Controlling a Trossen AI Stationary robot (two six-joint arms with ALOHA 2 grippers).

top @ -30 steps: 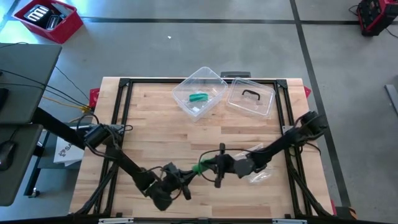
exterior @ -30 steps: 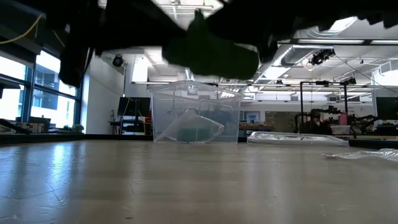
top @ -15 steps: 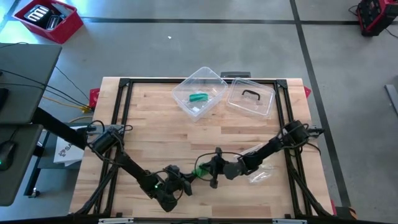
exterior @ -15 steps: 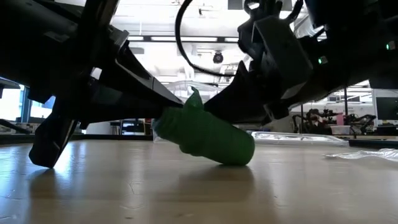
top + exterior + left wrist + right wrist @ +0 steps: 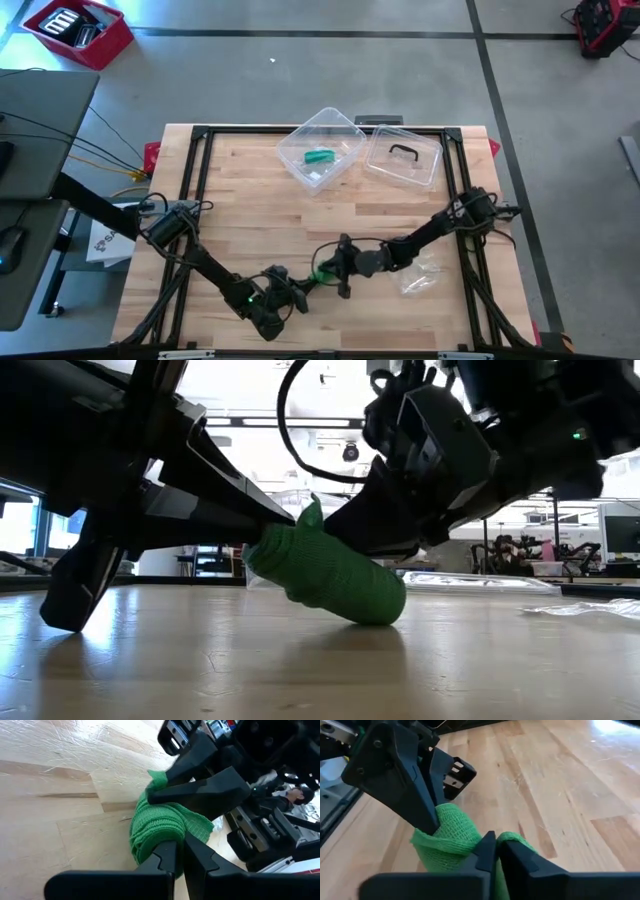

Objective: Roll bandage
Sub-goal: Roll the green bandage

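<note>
Bandage: a green roll [image 5: 325, 575] is lying tilted on the wooden table [image 5: 240, 215], near its front edge.
Left gripper [image 5: 177, 857]: fingers are clenched on one end of the bandage.
Right gripper [image 5: 492, 851]: fingers are seen nearly together, pinching the bandage's other end.

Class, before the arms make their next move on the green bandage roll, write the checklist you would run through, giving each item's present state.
1. Green woven bandage roll rests on the wooden table: ok.
2. Left gripper shut on the roll's end: ok.
3. Right gripper pinching the roll: ok, jaws look closed on it.
4. Loose tail tucked in: not ok, a flap sticks up.
5. Roll wound evenly: cannot tell.
6. Clear plastic box well away: ok.
</note>
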